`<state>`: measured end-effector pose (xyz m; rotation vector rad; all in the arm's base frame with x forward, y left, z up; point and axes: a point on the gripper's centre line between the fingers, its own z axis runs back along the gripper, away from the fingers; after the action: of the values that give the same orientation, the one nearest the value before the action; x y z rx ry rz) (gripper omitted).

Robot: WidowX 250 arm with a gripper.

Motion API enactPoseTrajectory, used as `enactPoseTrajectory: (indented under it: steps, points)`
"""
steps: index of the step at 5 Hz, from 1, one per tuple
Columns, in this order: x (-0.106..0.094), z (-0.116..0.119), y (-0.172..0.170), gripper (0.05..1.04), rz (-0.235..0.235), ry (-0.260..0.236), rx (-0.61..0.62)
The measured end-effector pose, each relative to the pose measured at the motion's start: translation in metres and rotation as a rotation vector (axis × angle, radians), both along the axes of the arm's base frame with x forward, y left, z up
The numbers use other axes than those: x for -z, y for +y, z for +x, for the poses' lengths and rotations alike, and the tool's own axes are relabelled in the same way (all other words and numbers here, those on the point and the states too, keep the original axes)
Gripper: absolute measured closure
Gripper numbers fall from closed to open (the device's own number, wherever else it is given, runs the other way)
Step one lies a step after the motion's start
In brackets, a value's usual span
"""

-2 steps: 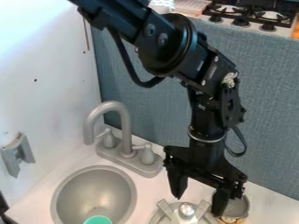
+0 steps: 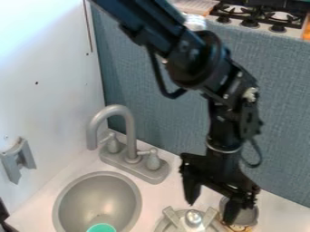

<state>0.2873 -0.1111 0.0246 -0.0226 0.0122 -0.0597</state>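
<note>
Black gripper open above a small grey pot and a round grey fixture

The black gripper hangs at the lower right, its two fingers well apart in a released state. One finger comes down behind the round grey fixture; the other overlaps the small grey pot in the view, and whether it touches the pot cannot be told.

The small grey pot stands on the white counter at the lower right. It has a smooth, dull metallic look, a rounded rim and a darker, shaded inside, partly hidden by the finger. Just below it shows a bit of something brownish orange, too little of it to name.

Just beside the pot, at the bottom edge, is the round grey fixture. Flat, pale grey bars spread over it around a shiny silver knob, which is domed and catches bright highlights. Its lower part is cut off.

Farther out, a matte grey faucet with a curved spout and two handles stands behind a round grey sink basin. A teal round object lies in the basin at the bottom edge. A grey bracket is fixed to the white wall. Beyond the blue-grey panel, a stove top with black grates and knobs shows at the upper right.
</note>
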Motion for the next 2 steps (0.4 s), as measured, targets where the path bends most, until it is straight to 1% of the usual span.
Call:
enactPoseTrajectory:
  steps: [1, 2]
  points:
    - [0.012, 0.018, -0.015, 0.083, -0.018, -0.029, 0.072]
    - [0.028, 0.028, -0.025, 0.083, -0.055, -0.03, 0.077]
